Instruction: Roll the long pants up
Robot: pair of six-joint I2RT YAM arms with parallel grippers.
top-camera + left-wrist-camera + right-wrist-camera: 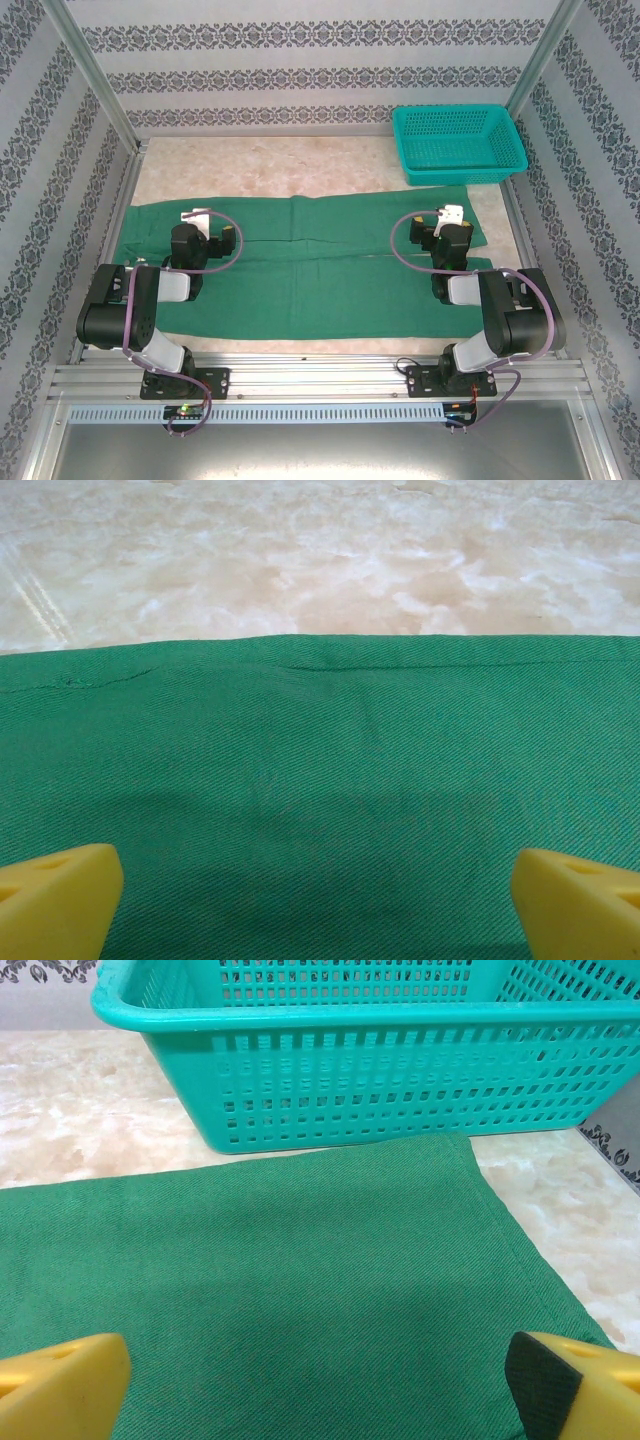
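While the long pants [320, 270] lie flat across the counter [300, 170], the left hand [196, 216] and the right hand [450, 214] hang low over them, both wide open and holding nothing. A teal basket [458, 145] sits just beside the pants' far right edge, past the right hand.

The pale marbled table [300, 165] carries the long pants [320, 280], spread flat under the left gripper [318, 900] and the right gripper [320, 1380]. A teal mesh basket [380, 1080] sits just ahead of the right gripper, at the cloth's far edge.
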